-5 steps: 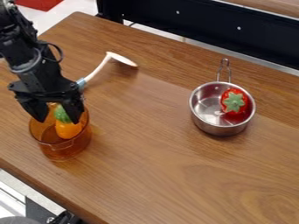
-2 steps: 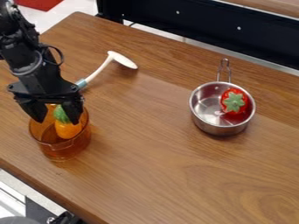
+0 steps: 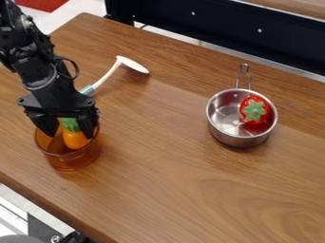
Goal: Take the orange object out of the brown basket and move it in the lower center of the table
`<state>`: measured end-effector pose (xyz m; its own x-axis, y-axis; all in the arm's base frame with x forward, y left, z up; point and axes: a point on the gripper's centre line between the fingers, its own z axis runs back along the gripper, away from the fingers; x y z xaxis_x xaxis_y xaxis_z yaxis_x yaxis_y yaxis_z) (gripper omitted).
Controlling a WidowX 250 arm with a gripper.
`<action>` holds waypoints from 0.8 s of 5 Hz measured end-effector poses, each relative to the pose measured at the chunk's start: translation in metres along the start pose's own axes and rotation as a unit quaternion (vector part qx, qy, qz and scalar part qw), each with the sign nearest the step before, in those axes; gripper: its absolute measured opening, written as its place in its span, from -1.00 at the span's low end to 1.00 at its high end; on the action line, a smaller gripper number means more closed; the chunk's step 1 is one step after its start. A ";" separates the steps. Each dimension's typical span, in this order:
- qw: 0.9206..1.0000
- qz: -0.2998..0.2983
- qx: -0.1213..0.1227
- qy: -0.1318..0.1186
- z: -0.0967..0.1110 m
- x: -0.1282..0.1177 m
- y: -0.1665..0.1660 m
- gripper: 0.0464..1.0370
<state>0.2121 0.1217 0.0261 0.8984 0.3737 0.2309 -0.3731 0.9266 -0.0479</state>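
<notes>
A big brown wooden table [image 3: 196, 199] has a soft shine near its middle. From 12 to 3 o'clock runs a long, flat black bar [image 3: 215, 28], with another brown wooden top [image 3: 295, 6] behind it at 1 o'clock. At 11 o'clock, a flat red patch [image 3: 43, 4] is on the whitish floor [image 3: 79, 6].

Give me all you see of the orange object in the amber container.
The orange object has a smooth, rounded orange body and a green top, and looks like a plastic toy vegetable. It sits inside the see-through amber container, roughly upright, green end up, with no visible damage. The pincer is open around its upper part, a finger on either side; whether either finger touches it, I can't tell. Its underside is hard to make out through the wall.
</notes>
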 end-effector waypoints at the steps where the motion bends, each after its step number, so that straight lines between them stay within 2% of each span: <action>1: 1.000 -0.004 -0.002 -0.001 0.000 0.000 0.000 0.30; 2: 1.000 -0.005 -0.008 0.007 0.001 -0.002 -0.001 0.11; 4: 1.000 0.012 -0.006 0.005 0.009 0.000 -0.001 0.11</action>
<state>0.2103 0.1206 0.0348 0.8916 0.3961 0.2194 -0.3918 0.9178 -0.0646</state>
